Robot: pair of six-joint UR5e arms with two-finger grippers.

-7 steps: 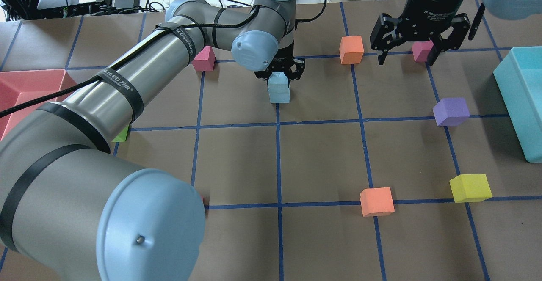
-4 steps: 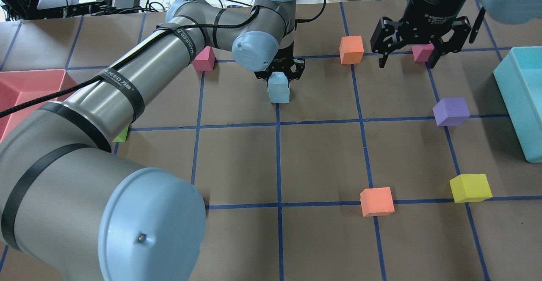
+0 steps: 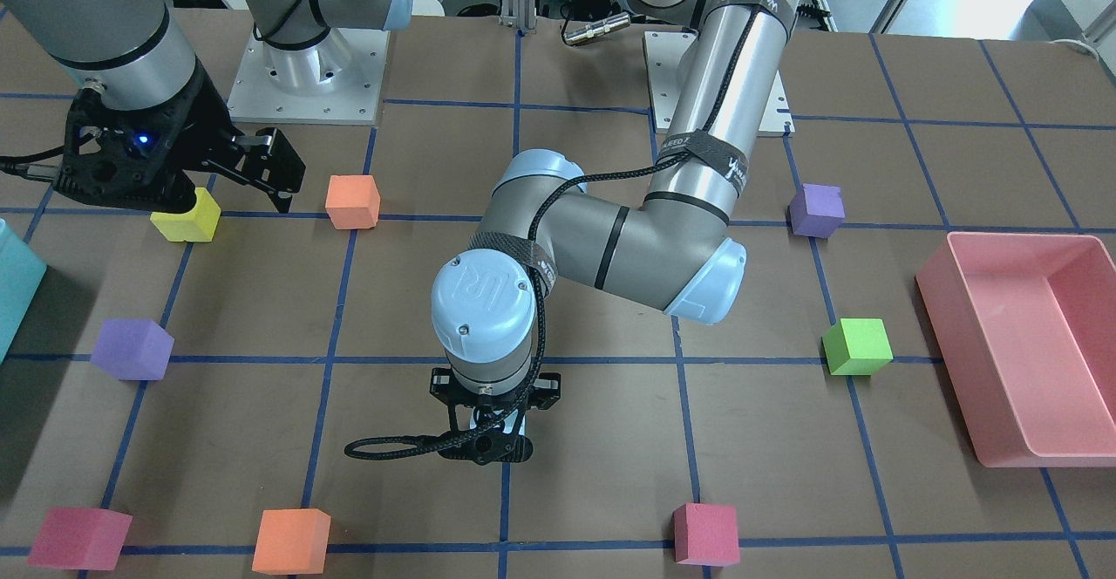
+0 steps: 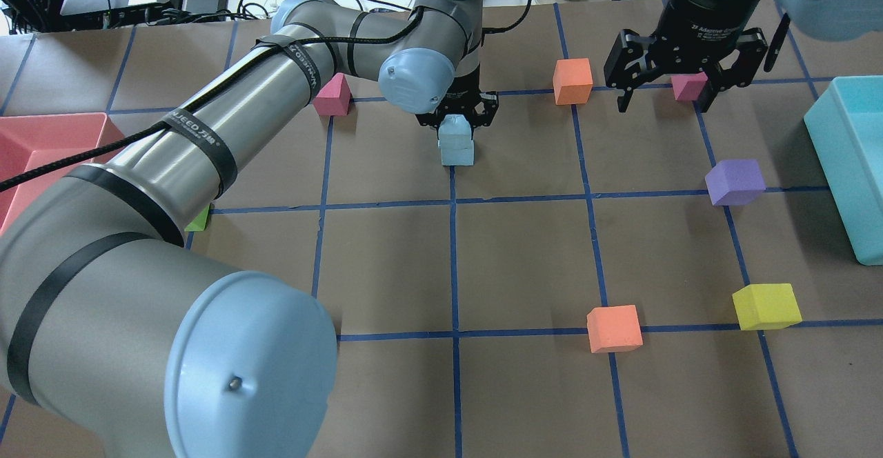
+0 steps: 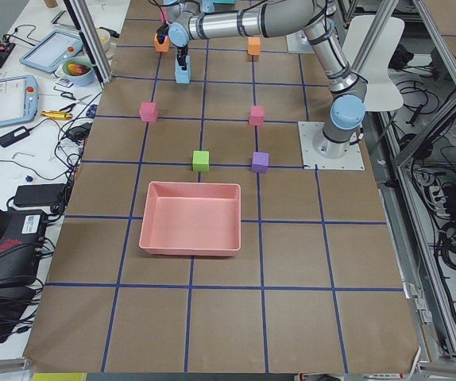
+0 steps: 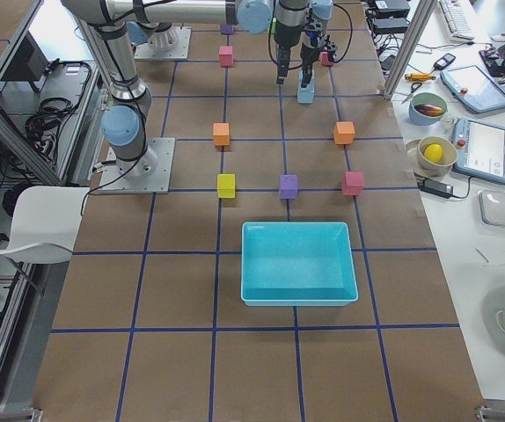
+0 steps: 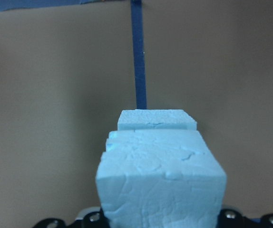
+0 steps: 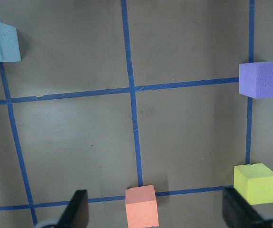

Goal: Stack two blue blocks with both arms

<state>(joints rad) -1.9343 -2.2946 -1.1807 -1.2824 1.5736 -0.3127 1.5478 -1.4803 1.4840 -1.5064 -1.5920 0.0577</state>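
Two pale blue blocks stand one over the other at the table's middle back. My left gripper (image 4: 457,114) is shut on the upper blue block (image 4: 455,130) and holds it right on top of the lower blue block (image 4: 458,154). They look in contact; a thin seam shows between them. In the left wrist view the held block (image 7: 160,180) fills the foreground, with the lower block (image 7: 156,119) slightly offset beyond it. My right gripper (image 4: 666,91) is open and empty, hovering high at the right near the yellow cube.
A teal bin (image 4: 852,168) is at the right edge and a pink tray (image 4: 41,141) at the left. Loose cubes: orange (image 4: 572,81), orange (image 4: 614,328), yellow (image 4: 766,306), purple (image 4: 735,182), pink (image 4: 332,96), green (image 4: 199,220).
My left gripper has kept the held blue block on the lower one. My right gripper has stayed where it was, still open.
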